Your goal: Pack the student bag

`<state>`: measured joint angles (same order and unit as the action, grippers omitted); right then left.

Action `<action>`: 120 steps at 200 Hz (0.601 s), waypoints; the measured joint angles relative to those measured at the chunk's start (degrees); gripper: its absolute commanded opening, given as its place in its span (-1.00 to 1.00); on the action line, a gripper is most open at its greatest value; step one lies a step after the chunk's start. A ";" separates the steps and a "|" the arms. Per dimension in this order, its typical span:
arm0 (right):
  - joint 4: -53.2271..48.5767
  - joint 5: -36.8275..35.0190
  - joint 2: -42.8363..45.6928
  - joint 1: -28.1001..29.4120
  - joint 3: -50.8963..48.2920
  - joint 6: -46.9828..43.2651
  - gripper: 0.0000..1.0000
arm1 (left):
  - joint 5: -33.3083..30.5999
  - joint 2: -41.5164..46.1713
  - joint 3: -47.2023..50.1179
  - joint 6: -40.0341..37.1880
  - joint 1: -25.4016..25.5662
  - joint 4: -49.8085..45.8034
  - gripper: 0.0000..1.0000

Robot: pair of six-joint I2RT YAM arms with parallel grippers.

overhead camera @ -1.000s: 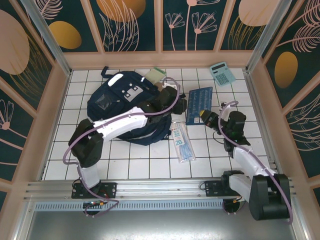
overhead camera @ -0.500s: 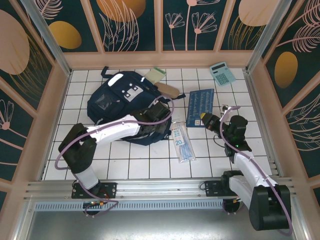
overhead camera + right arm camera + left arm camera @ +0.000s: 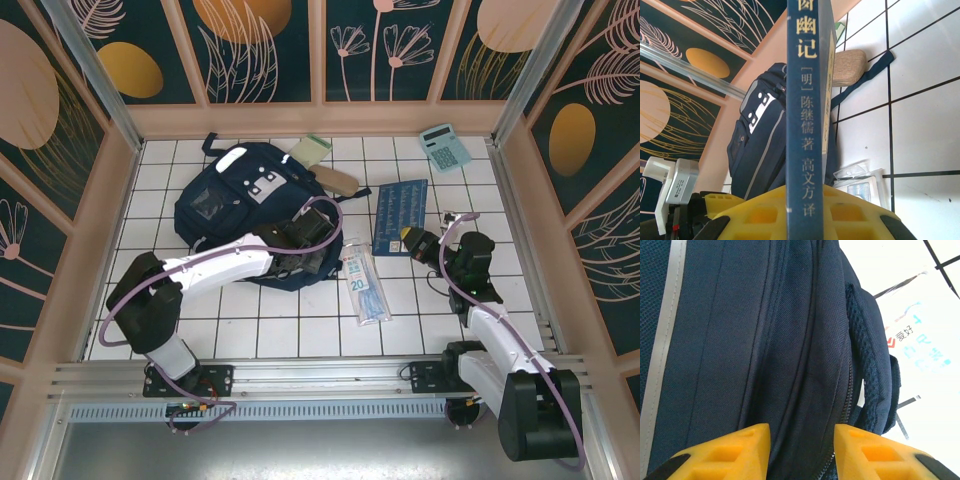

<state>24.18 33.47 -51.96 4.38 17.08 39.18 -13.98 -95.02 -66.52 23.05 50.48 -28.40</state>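
Item 1, student bag (image 3: 232,205): large, navy, with a pale diagonal stripe. It lies flat on the white-tiled bench (image 3: 300,335), left of centre, its white-patched top toward the back wall.

Item 2, left tool (image 3: 310,260): over the bag's near right edge. In the left wrist view its yellow fingers (image 3: 735,450) stand apart with nothing between them, above the bag's dark fabric and zip seam (image 3: 765,340).

Item 3, right tool (image 3: 410,238): well to the right of the bag. In the right wrist view it is clamped on the thin edge of the book (image 3: 805,100), which stands up between the yellow fingers (image 3: 755,212).

Item 4, book (image 3: 400,210): blue cover, held above the bench right of the bag, its near edge in the right tool.

Item 5, packet (image 3: 363,283): clear plastic with blue print, just beside the bag's near right corner.

Item 6, notebook (image 3: 314,150): green, touching the bag's far right corner.

Item 7, pouch (image 3: 338,180): tan, against the bag's right side, just nearer than the notebook.

Item 8, calculator (image 3: 445,148): teal, well apart from the bag, in the far right corner.
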 measured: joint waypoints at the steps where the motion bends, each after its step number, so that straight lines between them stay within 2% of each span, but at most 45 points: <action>1: 0.00 0.02 0.00 0.00 0.00 0.00 -1.00 | 0.02 -0.04 0.00 -0.02 0.00 0.00 -0.22; 60: 0.00 0.02 -0.66 0.00 0.00 0.00 -1.00 | 1.73 -2.49 0.00 -1.07 0.00 0.04 -0.31; 75: 0.00 0.00 -0.68 0.00 0.00 0.00 -1.00 | 1.95 -2.51 0.00 -1.40 0.00 0.07 -0.53; 92: 0.00 0.00 -0.70 0.00 0.00 0.00 -1.00 | 1.92 -2.54 0.00 -1.70 0.00 0.07 -0.63; 103: 0.00 0.00 -0.70 0.00 0.00 0.00 -1.00 | 1.90 -2.54 0.00 -1.55 0.00 0.09 -0.86; 115: 0.00 0.00 -0.70 0.00 0.00 0.00 -1.00 | 1.70 -2.54 0.00 -1.86 0.00 -0.02 -1.00; 120: 0.00 0.00 -0.70 0.00 0.00 0.00 -1.00 | 1.60 -2.54 0.00 -2.14 0.00 -0.11 -1.00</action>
<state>24.18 33.47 -52.66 4.38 17.08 39.18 -12.38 -97.56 -66.52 20.91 50.48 -28.51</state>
